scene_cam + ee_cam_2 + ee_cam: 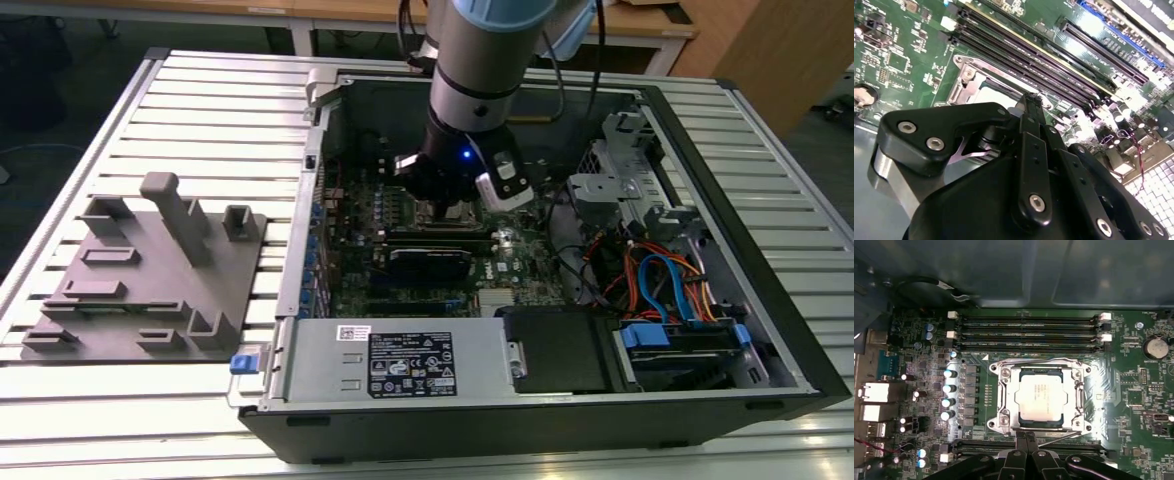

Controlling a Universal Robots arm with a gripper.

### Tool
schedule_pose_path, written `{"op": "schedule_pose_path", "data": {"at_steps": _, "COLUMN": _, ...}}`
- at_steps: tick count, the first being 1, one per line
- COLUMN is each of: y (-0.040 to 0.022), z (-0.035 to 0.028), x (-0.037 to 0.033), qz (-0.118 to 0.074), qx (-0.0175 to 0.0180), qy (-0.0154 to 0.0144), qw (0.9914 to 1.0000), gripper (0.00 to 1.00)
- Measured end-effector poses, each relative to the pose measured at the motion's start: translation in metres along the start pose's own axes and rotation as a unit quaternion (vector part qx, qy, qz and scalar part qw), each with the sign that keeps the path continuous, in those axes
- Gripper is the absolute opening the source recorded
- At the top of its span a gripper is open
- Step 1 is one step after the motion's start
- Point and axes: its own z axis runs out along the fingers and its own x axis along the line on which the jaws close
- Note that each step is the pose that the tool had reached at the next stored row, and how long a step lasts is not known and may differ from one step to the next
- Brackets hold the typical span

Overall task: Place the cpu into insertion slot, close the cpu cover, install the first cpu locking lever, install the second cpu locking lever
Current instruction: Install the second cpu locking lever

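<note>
End effector (1027, 450) fingers pressed together, empty, at socket's 6 o'clock edge. We see cpu (1041, 392) seated in insertion slot, cpu cover (1004, 402) down. We judge the lever thin, springy; hook its tip.

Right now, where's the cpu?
In the first wrist view the cpu sits in the insertion slot, framed by the cpu cover, just beyond the hand.

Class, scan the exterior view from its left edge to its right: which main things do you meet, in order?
Grey fixture block → robot arm with its pincer over the motherboard → blue and orange cables at the computer case side.
</note>
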Motion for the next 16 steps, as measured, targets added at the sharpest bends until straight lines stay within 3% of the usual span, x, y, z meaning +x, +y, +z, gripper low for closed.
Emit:
{"op": "schedule_pose_path", "data": {"at_steps": 5, "y": -0.0001, "z": 0.0006, "x": 0.0054, "qz": 0.000, "qx": -0.0026, "qy": 0.0001, "qw": 1.00000, "gripper": 0.11}}
{"op": "schedule_pose_path", "data": {"at_steps": 11, "y": -0.0059, "z": 0.0002, "x": 0.0075, "qz": -0.001, "qx": -0.0124, "qy": 0.0000, "qw": 0.99992, "gripper": 0.11}}
{"op": "schedule_pose_path", "data": {"at_steps": 16, "y": -0.0093, "z": 0.0003, "x": 0.0093, "qz": -0.001, "qx": -0.0161, "qy": 0.0001, "qw": 0.99987, "gripper": 0.11}}
